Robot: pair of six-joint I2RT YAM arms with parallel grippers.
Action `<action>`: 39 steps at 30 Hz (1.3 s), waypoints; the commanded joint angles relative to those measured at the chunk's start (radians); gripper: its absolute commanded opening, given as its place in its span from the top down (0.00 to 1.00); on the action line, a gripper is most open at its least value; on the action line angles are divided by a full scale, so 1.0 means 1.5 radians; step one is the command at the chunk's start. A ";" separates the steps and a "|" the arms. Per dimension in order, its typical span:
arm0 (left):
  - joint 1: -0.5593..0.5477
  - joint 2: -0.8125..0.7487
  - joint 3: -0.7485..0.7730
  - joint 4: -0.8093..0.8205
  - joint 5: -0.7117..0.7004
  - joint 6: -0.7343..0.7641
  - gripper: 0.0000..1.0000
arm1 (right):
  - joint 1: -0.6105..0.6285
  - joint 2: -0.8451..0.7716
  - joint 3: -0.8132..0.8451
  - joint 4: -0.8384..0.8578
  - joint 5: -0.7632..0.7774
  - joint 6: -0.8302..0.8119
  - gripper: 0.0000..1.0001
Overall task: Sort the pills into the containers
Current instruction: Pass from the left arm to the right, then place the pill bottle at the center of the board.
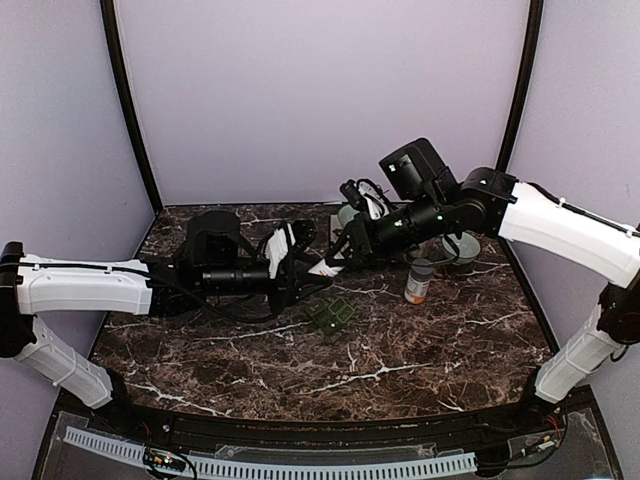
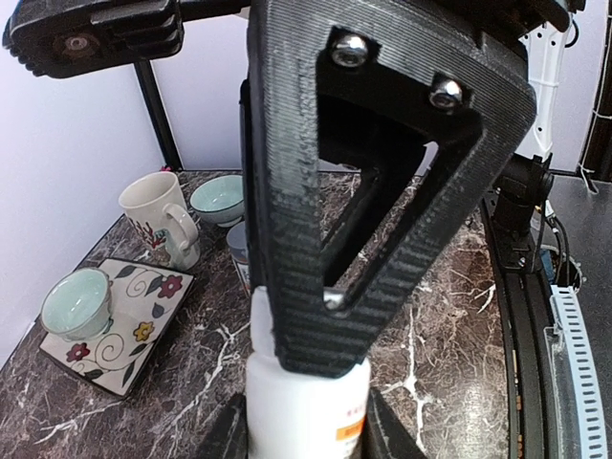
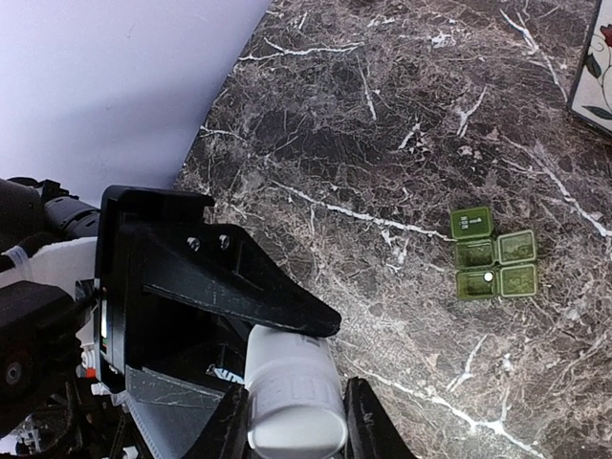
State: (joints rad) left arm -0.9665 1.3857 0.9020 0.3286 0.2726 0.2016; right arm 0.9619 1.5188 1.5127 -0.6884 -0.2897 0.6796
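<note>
Masked, cropped, too small

White bottle hides behind a black finger, cut by the bottom edge — pill organiser's pale speck too small to identify.

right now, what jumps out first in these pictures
Both arms meet over mid-table, the left gripper and right gripper closed on one white bottle. Near them on the dark marble table lies the small green pill organiser, a pale pill seemingly in one compartment.

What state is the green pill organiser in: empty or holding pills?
Holding one: a white pill sits in one pill organiser compartment.
</note>
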 commanded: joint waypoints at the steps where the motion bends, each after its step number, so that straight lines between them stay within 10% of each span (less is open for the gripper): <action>1: -0.012 -0.038 0.001 0.140 -0.077 0.044 0.94 | 0.013 0.019 0.010 0.043 -0.019 0.071 1.00; 17: -0.012 -0.054 -0.016 0.126 -0.077 -0.014 0.22 | 0.013 0.005 0.025 0.009 0.057 0.014 1.00; 39: -0.011 -0.100 -0.075 0.163 -0.214 -0.121 0.17 | -0.072 -0.156 -0.065 -0.190 0.500 -0.060 1.00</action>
State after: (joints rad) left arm -0.9802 1.2419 0.8082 0.5255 -0.0231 0.0689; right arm 0.9012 1.3228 1.4380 -0.8753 0.2665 0.6014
